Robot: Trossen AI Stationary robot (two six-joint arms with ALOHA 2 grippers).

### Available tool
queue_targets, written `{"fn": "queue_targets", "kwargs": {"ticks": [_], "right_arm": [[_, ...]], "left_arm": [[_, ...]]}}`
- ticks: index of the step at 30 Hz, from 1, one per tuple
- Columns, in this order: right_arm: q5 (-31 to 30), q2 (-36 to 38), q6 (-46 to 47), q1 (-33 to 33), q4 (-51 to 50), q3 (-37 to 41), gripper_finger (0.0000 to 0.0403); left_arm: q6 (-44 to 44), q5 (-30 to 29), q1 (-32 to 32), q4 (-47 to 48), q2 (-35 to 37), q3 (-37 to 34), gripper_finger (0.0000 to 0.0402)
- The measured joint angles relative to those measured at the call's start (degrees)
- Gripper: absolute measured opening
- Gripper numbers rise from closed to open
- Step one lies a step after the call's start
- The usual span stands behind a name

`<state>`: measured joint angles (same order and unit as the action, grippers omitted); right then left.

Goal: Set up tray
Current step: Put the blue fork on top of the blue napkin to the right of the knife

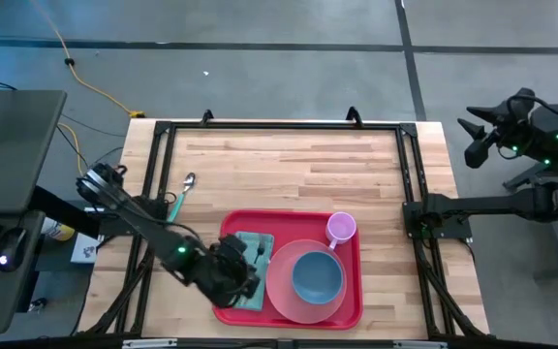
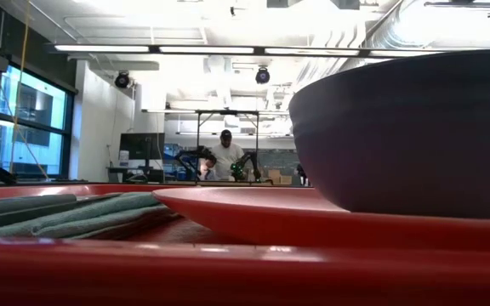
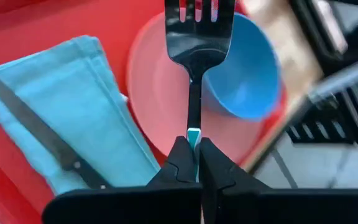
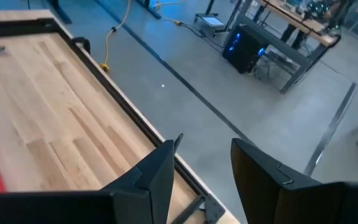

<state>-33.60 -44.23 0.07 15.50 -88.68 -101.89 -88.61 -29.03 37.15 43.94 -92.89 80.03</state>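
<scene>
Left gripper (image 3: 191, 163): clamped on a black fork (image 3: 197, 43) above the teal napkin (image 3: 73, 118).
Right gripper (image 4: 201, 168): parted, empty, off-table.
Risk: the thin handle could twist, dropping the fork onto the knife (image 3: 42, 137).

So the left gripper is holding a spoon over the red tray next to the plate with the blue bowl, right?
Not a spoon: the left wrist view shows the left gripper shut on a black fork. It is over the red tray, beside the plate holding the blue bowl.

Bright even overhead light, ceiling strips (image 2: 228, 49) glaring, near bowl (image 2: 407, 136) soft-focused, left wrist view's far side motion-blurred
</scene>
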Motion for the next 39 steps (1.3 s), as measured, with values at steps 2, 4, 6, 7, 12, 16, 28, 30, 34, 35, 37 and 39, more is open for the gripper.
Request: {"fn": "queue_targets", "kwargs": {"ticks": [2, 4, 6, 7, 12, 16, 28, 30, 34, 35, 37, 39], "right_arm": [[0.3, 0.0, -1.6, 0.0, 0.0, 0.0, 0.0138], [1.7, 0.0, -3.2, 0.0, 0.0, 0.0, 0.0138], [3.4, 0.0, -4.7, 0.0, -0.3, 0.0, 0.0138], [3.9, 0.0, -5.6, 0.0, -0.5, 0.0, 0.0138], [6.0, 0.0, -10.2, 0.0, -1.3, 0.0, 0.0138], [6.5, 0.0, -13.5, 0.0, -1.3, 0.0, 0.0138], [7.2, 0.5, -16.9, 0.0, -1.3, 0.0, 0.0138], [7.2, 0.6, -17.1, 0.0, -1.3, 0.0, 0.0138], [7.3, 0.8, -17.4, 0.0, -1.3, 0.0, 0.0138], [7.5, 0.9, -17.6, 0.0, -1.1, 0.0, 0.0138], [7.5, 1.2, -18.1, 0.0, -1.2, 0.0, 0.0138], [7.4, 1.3, -18.2, 0.0, -1.2, 0.0, 0.0138]], "left_arm": [[-2.4, -0.6, -1.5, -0.9, -2.3, 0.0, 0.0018], [-4.4, -0.3, -3.0, 0.2, -3.9, -0.1, 0.0018], [-5.5, 0.0, -4.9, -0.6, -5.3, 0.0, 0.0018], [-5.8, 1.1, -5.7, -0.8, -5.9, 0.0, 0.0018], [-6.7, 8.5, -9.5, 1.0, -6.8, 0.0, 0.0018], [-7.3, 12.3, -11.5, 4.7, -6.8, 1.0, 0.0018], [-8.3, 22.3, -14.0, 21.8, -8.3, 11.1, 0.0018], [-8.3, 23.6, -14.4, 21.2, -9.7, 11.1, 0.0018], [-8.3, 26.3, -14.7, 18.9, -12.6, 11.3, 0.0018], [-8.3, 26.6, -14.7, 18.7, -13.4, 11.2, 0.0018], [-8.3, 26.6, -14.7, 17.2, -14.1, 11.2, 0.0018], [-8.3, 26.8, -14.7, 16.9, -14.0, 11.2, 0.0018]]}}
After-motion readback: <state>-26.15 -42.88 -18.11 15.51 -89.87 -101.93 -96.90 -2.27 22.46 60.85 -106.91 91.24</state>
